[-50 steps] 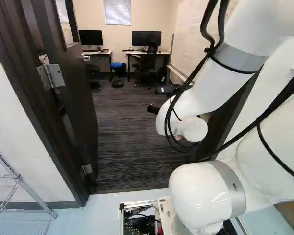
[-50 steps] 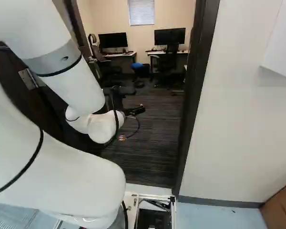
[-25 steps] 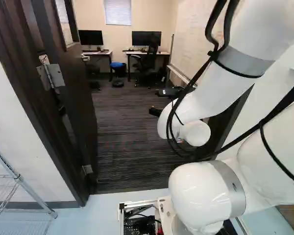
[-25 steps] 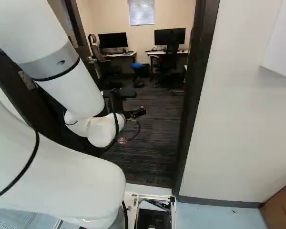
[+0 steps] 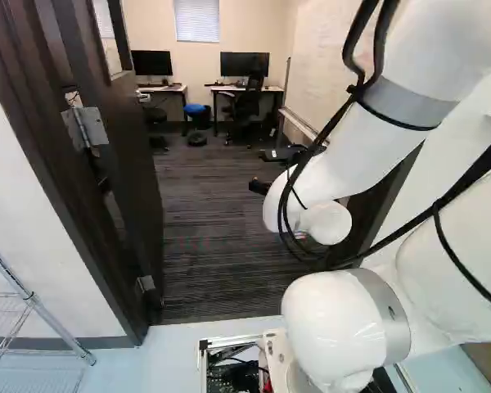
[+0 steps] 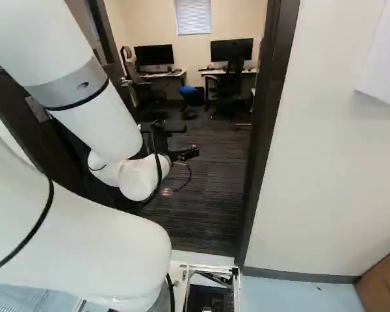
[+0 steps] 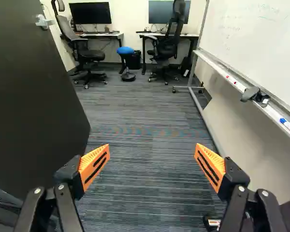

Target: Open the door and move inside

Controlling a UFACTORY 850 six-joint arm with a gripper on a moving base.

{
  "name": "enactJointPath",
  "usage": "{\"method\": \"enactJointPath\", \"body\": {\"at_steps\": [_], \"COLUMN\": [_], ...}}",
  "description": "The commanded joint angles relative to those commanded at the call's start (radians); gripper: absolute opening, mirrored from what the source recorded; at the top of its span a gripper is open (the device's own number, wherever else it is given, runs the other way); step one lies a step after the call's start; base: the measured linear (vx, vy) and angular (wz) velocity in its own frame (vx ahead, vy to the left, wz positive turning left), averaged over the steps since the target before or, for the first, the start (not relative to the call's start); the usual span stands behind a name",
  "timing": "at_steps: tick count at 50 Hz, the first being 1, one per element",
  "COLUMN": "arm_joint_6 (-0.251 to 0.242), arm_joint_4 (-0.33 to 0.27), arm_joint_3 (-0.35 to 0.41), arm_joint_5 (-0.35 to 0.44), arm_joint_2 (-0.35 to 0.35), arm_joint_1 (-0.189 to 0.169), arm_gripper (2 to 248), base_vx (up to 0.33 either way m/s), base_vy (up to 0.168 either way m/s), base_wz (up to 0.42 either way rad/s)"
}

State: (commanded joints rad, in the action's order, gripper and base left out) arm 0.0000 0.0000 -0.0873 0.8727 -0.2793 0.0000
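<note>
1. Nearest you, at the foot of the right base view: the base's metal frame (image 6: 236, 289), angular and bright, set on smooth pale-blue floor (image 5: 159, 364). The base appears to be short of the threshold, so your drive inside remains to be done.

2. Rising from it, your arm (image 5: 348, 323): glossy white, rounded shells with grey bands and looped black cables. It reaches ahead through the doorway. Beside the opening, note the thin-wired metal shelf (image 5: 37, 307).

3. The door frame (image 6: 266, 130): dark, straight-edged, upright on both sides of the opening.

4. The door (image 5: 135, 155), your task's object: a dark, flat slab on dull metal hinges (image 5: 83, 127), swung into the room at the left of the left base view. You may judge the opening stage largely done; the clearance for base and arm still wants checking.

5. The claw (image 7: 152, 154): open and empty, its ribbed, slotted orange pads (image 7: 95, 165) wide apart above the carpet (image 7: 145, 135), which is dark and finely striped. The lever handle (image 7: 43, 21), pale metal, is well apart from it.

6. Beyond, the whiteboard (image 7: 261, 38), smooth and metal-railed, flanks your way in; farthest back, a pale-topped bench (image 7: 106, 35) carries a flat black monitor (image 7: 90, 13).
</note>
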Motion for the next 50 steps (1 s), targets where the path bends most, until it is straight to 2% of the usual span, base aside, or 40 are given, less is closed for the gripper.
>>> {"method": "enactJointPath", "body": {"at_steps": [50], "arm_joint_6": [0.0], "arm_joint_4": [0.0], "arm_joint_3": [0.0], "arm_joint_5": [0.0], "arm_joint_2": [0.0], "arm_joint_1": [0.0], "arm_gripper": [247], "base_vx": [0.098], "base_vy": [0.029], "base_wz": [-0.008]}}
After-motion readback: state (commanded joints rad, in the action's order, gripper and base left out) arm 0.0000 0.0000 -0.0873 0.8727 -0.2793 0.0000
